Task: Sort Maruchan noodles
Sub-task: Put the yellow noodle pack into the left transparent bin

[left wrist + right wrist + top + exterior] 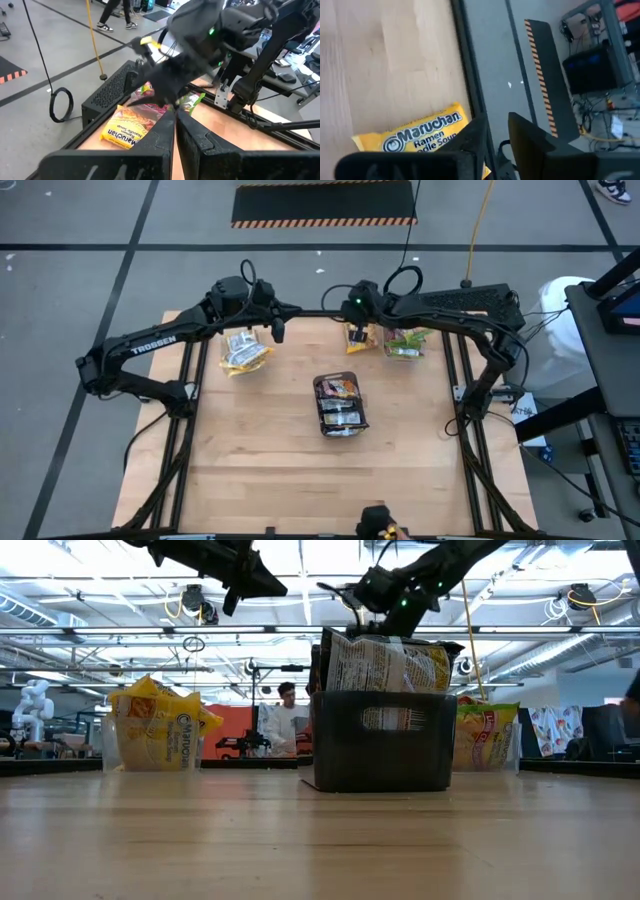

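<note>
A yellow Maruchan noodle packet (415, 135) lies flat on the table by its far edge (358, 340). My right gripper (497, 132) stands open well above the packet's end (356, 328). My left gripper (175, 125) hangs shut and holds nothing. It is in the air near the far edge, beside a clear tub of yellow packets (245, 352). A dark tray (380, 740) at the table's middle holds several dark packets (340, 402) standing on edge. A second clear tub (408, 342) at the far right holds green-edged packets. My right gripper has its fingers open over the yellow packet's end (457, 125), slanting down from right to left. One finger (475, 137) overlaps that end in the wrist view. It does not touch. The packet lies flat on the table.
The table's black frame rail (467, 75) runs just beyond the packet, with grey floor behind it. Bare wood lies on the near half of the table (320, 480). In the low view a person (288, 720) stands in the room beyond the table.
</note>
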### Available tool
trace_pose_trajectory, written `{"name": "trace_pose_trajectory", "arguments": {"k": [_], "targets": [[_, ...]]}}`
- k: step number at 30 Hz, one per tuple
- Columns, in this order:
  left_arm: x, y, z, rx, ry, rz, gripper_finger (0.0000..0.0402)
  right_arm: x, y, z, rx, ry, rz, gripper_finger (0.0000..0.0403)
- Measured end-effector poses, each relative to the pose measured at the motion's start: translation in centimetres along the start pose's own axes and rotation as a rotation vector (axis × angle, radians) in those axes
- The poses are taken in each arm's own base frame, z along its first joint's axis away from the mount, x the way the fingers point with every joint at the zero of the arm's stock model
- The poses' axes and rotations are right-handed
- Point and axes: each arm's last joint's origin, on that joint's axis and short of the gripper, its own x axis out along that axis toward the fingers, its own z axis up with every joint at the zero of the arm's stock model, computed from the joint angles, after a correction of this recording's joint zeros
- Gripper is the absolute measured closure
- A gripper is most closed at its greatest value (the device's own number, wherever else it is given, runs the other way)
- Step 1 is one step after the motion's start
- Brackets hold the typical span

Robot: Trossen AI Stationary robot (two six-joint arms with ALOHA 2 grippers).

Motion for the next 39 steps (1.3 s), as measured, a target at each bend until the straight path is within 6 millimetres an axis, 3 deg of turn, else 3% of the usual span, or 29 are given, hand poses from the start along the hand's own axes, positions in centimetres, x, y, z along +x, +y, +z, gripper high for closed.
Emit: {"name": "trace_pose_trajectory", "arguments": {"k": [7, 15, 30, 39], "targets": [[0.0, 0.1, -0.6, -0.021, 0.06, 0.012, 0.038, 2.6, 1.8, -0.9, -0.051, 0.013, 0.218, 0.0319], [-0.1, 0.2, -1.2, -0.035, 0.126, 0.026, 0.038, 4.0, 2.7, -3.1, -0.018, 0.184, 0.347, 0.0321], [-0.1, 0.2, -1.3, -0.029, 0.13, 0.026, 0.038, 5.3, -0.1, -6.2, 0.193, 0.232, 0.451, 0.0322], [-0.1, 0.2, -1.3, -0.026, 0.127, 0.025, 0.038, 6.8, 0.5, -6.8, 0.233, 0.243, 0.505, 0.0322]]}}
